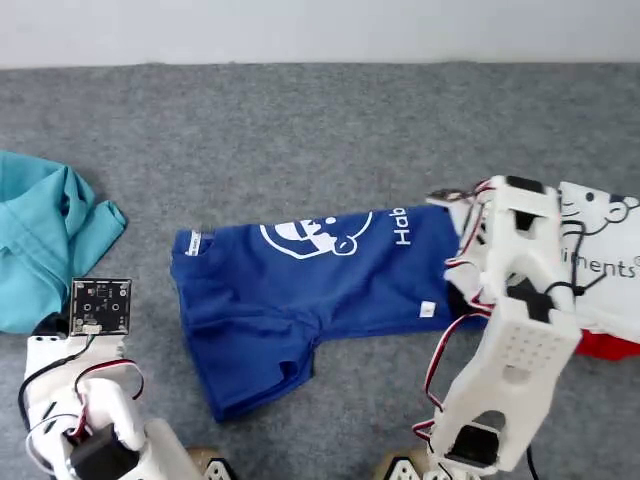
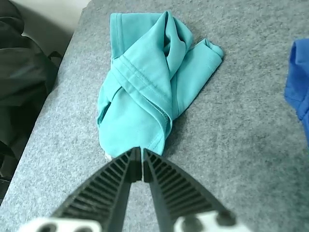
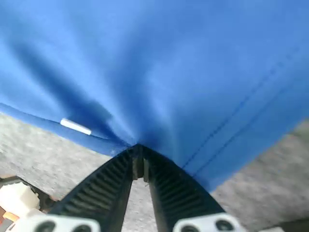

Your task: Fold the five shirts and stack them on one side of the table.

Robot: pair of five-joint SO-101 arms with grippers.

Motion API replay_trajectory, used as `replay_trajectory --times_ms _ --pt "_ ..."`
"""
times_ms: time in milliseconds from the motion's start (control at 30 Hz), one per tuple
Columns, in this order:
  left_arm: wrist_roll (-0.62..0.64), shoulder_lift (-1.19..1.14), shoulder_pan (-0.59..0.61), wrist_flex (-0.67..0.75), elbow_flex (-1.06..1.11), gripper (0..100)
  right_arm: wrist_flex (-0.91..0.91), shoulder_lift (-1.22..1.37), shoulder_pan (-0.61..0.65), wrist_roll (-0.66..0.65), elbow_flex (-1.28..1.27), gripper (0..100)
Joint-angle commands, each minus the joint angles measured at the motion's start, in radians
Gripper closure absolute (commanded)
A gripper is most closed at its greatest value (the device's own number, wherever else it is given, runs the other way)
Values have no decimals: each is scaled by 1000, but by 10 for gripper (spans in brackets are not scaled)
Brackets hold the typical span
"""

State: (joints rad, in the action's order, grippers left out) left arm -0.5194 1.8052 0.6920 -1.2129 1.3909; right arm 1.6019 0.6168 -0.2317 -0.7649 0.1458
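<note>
The right arm [image 1: 515,330] rises at the table's [image 1: 300,120] near edge — the right gripper [image 3: 139,162] is clamped on the hem of the blue shirt [image 1: 300,285], half folded mid-table. The left gripper [image 2: 142,164], closed and empty, hangs by the crumpled teal shirt [image 1: 40,235] at the left edge — a white shirt [image 1: 600,250] lies at the right edge.

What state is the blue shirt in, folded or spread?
Half folded: the blue shirt lies doubled lengthwise, its print cut off at the fold, one sleeve out.

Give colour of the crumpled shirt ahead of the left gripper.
Plain teal; the crumpled teal fabric shirt shows best in the left wrist view.
</note>
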Motion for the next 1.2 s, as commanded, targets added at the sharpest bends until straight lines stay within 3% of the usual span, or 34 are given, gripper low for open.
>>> replay_trajectory --times_ms 0,100,300,600,867,1167 --pt "3 6 -3 23 -44 986 73 18 -50 -21 150 989" --pt "3 6 -3 23 -44 986 191 16 -30 -15 259 989" --pt "3 6 -3 23 -44 986 196 -130 82 52 270 989" --pt "8 6 3 20 -38 986 159 -260 467 245 265 989" --pt "8 6 3 20 -36 986 -205 -203 789 359 265 989" --pt "5 8 2 -23 -36 986 -552 -67 977 358 265 989"
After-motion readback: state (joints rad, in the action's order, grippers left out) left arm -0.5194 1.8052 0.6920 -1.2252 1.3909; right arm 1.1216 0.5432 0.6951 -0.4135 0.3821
